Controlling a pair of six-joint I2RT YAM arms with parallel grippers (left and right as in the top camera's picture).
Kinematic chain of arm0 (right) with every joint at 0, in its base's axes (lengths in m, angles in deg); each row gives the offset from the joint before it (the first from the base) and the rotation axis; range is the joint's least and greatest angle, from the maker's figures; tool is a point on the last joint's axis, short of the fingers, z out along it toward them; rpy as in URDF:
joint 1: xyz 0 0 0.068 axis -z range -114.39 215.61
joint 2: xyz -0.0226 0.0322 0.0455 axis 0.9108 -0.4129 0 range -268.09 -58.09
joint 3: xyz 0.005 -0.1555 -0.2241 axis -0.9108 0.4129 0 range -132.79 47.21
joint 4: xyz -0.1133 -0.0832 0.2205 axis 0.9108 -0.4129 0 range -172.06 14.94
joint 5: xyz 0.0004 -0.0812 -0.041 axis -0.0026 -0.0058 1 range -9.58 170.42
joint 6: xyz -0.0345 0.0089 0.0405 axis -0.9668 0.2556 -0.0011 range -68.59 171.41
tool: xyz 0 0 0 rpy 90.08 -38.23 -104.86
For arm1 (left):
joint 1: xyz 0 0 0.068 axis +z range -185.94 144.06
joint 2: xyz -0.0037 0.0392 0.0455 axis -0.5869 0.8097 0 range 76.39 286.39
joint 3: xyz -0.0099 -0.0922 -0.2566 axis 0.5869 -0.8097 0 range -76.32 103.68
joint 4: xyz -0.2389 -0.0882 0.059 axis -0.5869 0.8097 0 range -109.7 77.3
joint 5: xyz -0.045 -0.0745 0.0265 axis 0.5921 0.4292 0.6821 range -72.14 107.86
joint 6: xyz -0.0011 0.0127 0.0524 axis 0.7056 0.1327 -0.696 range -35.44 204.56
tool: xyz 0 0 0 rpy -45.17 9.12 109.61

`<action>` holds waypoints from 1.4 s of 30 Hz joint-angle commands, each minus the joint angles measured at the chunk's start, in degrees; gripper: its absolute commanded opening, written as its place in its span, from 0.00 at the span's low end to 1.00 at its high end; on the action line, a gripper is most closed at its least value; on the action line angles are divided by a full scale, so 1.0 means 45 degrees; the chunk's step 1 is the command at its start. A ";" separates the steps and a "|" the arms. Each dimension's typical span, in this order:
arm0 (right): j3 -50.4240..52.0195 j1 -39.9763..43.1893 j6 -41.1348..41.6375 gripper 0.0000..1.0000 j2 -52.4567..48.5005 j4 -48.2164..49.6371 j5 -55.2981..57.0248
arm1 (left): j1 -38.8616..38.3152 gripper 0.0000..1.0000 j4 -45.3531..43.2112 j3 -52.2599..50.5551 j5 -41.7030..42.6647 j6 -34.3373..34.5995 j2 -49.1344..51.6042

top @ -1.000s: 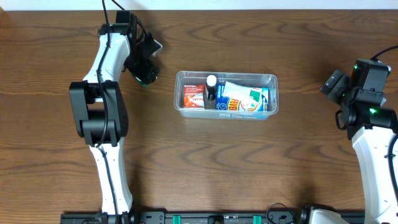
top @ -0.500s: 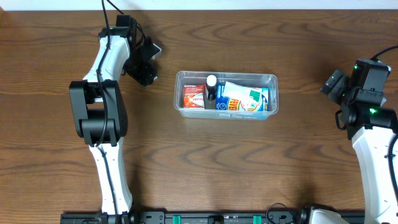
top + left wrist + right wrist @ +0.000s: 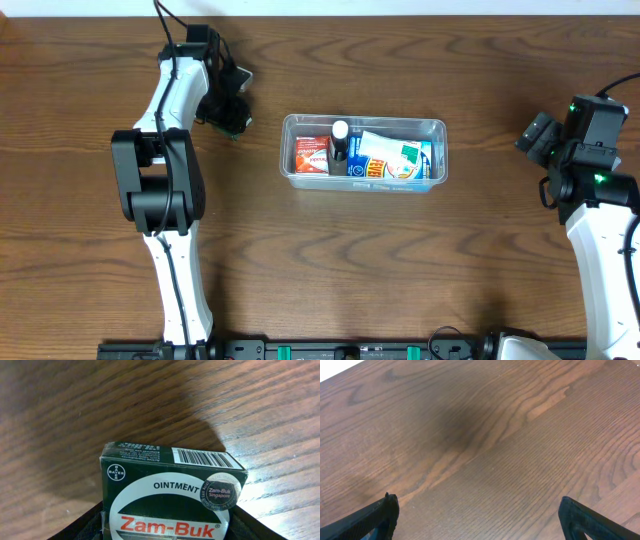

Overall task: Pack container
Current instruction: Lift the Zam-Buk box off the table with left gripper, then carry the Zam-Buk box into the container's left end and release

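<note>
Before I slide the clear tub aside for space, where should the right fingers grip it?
Pinch the container by its far long wall, from above: it is open-topped and the strip inside that wall looks bare, so one finger likely fits inside, one outside.

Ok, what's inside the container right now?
The container holds a red packet at its left end, a dark bottle with a white cap beside it, and a white-green pack lying over a blue box. Anything beneath those is covered.
</note>
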 commanded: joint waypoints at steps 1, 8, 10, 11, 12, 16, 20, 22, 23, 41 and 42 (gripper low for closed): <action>-0.0024 0.0049 0.0117 0.99 0.0000 -0.0019 0.0034 | 0.0049 0.64 0.0418 -0.0097 -0.0053 0.1783 0.0151; -0.0024 0.0049 0.0117 0.99 0.0000 -0.0019 0.0034 | 0.0024 0.64 0.1248 0.0039 -0.0053 0.3424 -0.0568; -0.0024 0.0049 0.0117 0.99 0.0000 -0.0019 0.0034 | -0.0005 0.64 0.1579 0.0228 -0.0005 0.3871 -0.0884; -0.0024 0.0049 0.0117 0.99 0.0000 -0.0019 0.0034 | -0.0039 0.64 0.1749 0.0316 -0.0005 0.4167 -0.1103; -0.0024 0.0049 0.0117 0.99 0.0000 -0.0019 0.0034 | -0.0073 0.64 0.1875 0.0359 0.0005 0.4420 -0.1331; -0.0024 0.0049 0.0117 0.99 0.0000 -0.0019 0.0034 | -0.0350 0.64 0.2375 0.0369 0.0651 0.4954 -0.2565; -0.0024 0.0049 0.0117 0.99 0.0000 -0.0019 0.0034 | -0.0894 0.64 0.2856 0.0369 0.0957 0.5668 -0.3876; -0.0024 0.0049 0.0117 0.99 0.0000 -0.0019 0.0034 | -0.1345 0.64 0.3113 0.0369 0.0957 0.5746 -0.4459; -0.0024 0.0049 0.0117 0.99 0.0000 -0.0019 0.0034 | -0.1583 0.64 0.3240 0.0369 0.0957 0.5746 -0.4716; -0.0024 0.0049 0.0117 0.99 0.0000 -0.0019 0.0034 | -0.5289 0.64 0.3546 -0.0758 0.0792 0.8500 -0.5455; -0.0024 0.0049 0.0117 0.99 0.0000 -0.0019 0.0034 | -0.5319 0.64 0.3424 -0.0908 0.0792 0.8636 -0.5455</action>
